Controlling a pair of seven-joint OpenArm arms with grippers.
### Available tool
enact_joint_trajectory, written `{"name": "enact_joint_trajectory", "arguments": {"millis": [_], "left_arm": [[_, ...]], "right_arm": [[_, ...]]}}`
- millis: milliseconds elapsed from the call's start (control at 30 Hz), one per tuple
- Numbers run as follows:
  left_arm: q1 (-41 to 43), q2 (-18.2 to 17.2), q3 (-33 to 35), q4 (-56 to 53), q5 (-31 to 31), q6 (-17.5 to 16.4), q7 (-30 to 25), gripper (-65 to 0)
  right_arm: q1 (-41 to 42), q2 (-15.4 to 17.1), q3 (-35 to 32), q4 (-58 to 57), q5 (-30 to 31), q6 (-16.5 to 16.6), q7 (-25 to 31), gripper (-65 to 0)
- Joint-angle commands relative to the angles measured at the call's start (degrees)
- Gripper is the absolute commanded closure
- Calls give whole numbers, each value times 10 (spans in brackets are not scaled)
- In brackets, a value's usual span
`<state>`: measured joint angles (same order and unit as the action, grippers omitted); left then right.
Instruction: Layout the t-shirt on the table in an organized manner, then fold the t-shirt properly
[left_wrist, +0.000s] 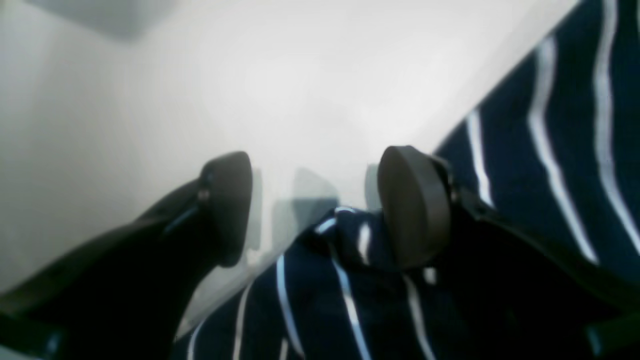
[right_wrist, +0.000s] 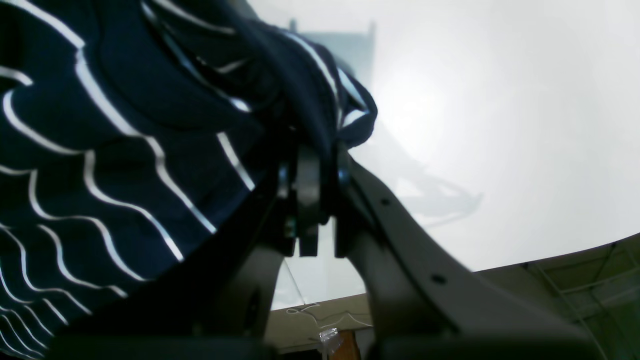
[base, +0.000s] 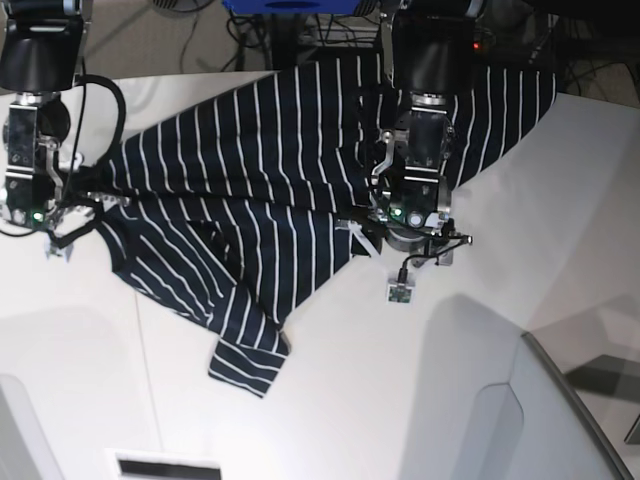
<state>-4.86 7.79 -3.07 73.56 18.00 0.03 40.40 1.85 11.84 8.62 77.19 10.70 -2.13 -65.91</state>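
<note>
Between the pads of the left hand (left_wrist: 315, 205) in the left wrist view there's a wide gap, jaws standing apart and nothing pinched. A bunched tip of the t-shirt (left_wrist: 345, 240) pokes up just beside the right-side pad, touching or nearly touching it; blur makes that hard to call. More striped cloth runs off past that pad toward the frame's right edge, cut off there. Ahead of the hand lies bare white table (left_wrist: 200, 90), soft and out of focus.

Over to the right wrist view: the right hand (right_wrist: 315, 170) is clamped shut on a fold of the t-shirt (right_wrist: 100, 150), dark cloth bulging out above the pinched pads. Fabric fills everything to the left of the hand, its white stripes rippling. The table (right_wrist: 500, 125) spreads bright to the hand's right, with its curved edge visible low in the frame. Something small below the hand's frame is too dim to name.

Now the base view: the t-shirt (base: 270, 190) sprawls rumpled across the table (base: 400, 380), one sleeve trailing toward the near edge. The right hand (base: 62, 218) sits at the shirt's edge on the picture's left, its fingers hard to make out. The left hand (base: 400, 250) hangs at the garment's other side, over the cloth's edge; its wrist hides the fingertips.
</note>
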Motion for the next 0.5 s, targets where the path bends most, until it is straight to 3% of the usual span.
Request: {"name": "enact_joint_trajectory", "arguments": {"millis": [0, 100, 200, 367, 433, 467], "left_arm": [[-4, 3, 0, 17, 2, -17, -6, -411], [11, 3, -5, 24, 2, -66, -4, -411], [16, 3, -6, 24, 2, -67, 26, -411], [12, 0, -6, -19, 2, -67, 29, -395], [10, -4, -6, -49, 2, -67, 25, -281], [8, -5, -7, -64, 2, -67, 18, -163]], "right_arm": [[8, 7, 1, 10, 1, 0, 5, -2], [8, 6, 1, 10, 1, 1, 5, -2], [8, 6, 0, 10, 1, 1, 5, -2], [7, 5, 0, 10, 1, 1, 5, 0], [7, 5, 0, 11, 1, 1, 5, 0], [7, 5, 0, 11, 1, 2, 5, 0]]}}
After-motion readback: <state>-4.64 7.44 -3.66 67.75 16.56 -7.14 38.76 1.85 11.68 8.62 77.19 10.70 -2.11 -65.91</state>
